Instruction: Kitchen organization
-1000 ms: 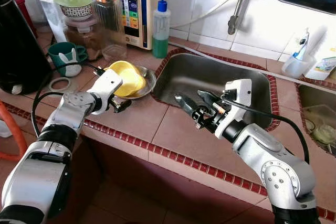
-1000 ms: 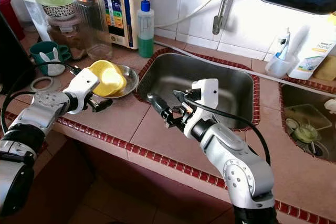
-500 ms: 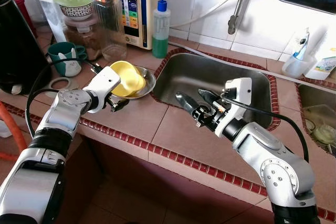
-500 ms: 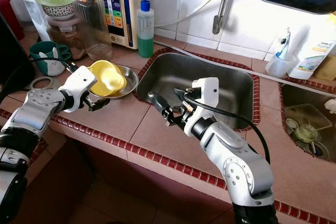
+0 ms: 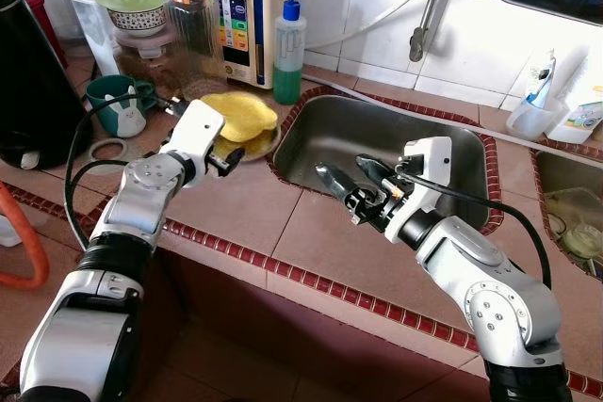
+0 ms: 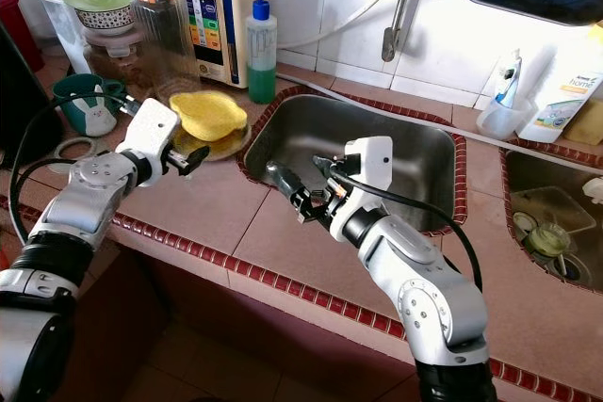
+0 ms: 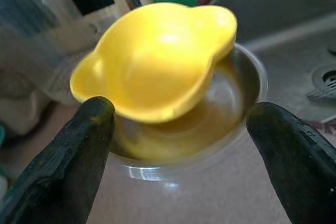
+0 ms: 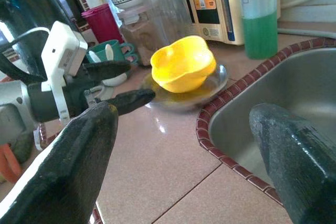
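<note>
1. A yellow bowl (image 5: 239, 116) with two small ear-like handles sits in a shallow steel dish (image 7: 239, 95) on the tiled desk (image 5: 240, 209), just beside the left rim of the steel sink (image 5: 396, 152).
2. The bowl is tipped rather than level. In the left wrist view its hollow faces the camera, and its long axis, handle to handle, runs across the dish.
3. The left tool (image 5: 224, 159) hovers at the near edge of the dish, its two black fingers (image 7: 68, 166) spread wide on either side of the dish and gripping nothing.
4. The right tool (image 5: 344, 185) hangs over the near left corner of the sink, pointing toward the bowl, its fingers (image 8: 79, 166) also spread apart and empty.
5. Along the back of the desk, behind the bowl, stand a green soap bottle (image 5: 288, 52) with a blue cap, a clear jar (image 5: 191, 21) with an orange lid, and a teal mug (image 5: 118, 104).
6. A black kettle (image 5: 33, 82) stands at the far left edge.
</note>
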Available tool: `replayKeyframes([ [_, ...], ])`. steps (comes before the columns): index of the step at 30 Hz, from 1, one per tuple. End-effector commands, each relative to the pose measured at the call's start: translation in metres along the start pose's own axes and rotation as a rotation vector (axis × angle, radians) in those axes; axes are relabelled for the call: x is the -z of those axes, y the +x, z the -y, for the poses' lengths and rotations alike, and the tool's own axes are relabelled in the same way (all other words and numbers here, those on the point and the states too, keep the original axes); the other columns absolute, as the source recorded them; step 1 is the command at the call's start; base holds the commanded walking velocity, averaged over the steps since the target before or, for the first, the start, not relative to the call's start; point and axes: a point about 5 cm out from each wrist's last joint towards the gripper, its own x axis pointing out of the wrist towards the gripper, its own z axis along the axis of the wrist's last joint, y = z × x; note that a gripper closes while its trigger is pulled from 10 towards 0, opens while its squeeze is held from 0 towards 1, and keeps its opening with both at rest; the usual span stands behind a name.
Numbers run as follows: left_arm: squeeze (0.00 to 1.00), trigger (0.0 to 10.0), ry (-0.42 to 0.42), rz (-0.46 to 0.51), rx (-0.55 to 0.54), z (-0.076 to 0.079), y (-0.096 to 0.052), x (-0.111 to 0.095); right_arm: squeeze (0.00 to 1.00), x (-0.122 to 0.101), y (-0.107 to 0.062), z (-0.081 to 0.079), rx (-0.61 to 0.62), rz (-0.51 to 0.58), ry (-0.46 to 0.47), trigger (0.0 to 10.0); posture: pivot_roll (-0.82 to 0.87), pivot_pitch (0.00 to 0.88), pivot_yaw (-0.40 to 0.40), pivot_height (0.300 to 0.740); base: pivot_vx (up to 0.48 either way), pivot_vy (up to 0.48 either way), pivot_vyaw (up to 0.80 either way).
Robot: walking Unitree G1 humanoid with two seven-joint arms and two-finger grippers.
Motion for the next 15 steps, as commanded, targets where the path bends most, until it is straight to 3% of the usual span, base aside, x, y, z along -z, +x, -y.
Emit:
replayKeyframes([
  [1,0.00,10.0,0.023,0.030,0.007,0.000,0.001,-0.010,0.00,-0.005,-0.001,0.003,0.013,0.018,-0.016,10.0,0.18,0.000,-0.028,0.740,0.000,0.000,0.00],
  [9,0.00,10.0,0.021,0.034,-0.020,-0.004,0.002,-0.011,0.00,-0.005,0.001,0.003,0.011,0.019,-0.014,10.0,0.19,0.000,-0.034,0.740,0.000,0.000,0.00],
  [15,0.00,10.0,0.017,-0.013,0.004,0.000,0.012,-0.005,0.00,-0.006,0.001,0.002,0.012,0.020,-0.014,10.0,0.18,0.000,-0.035,0.740,0.000,0.000,0.00],
])
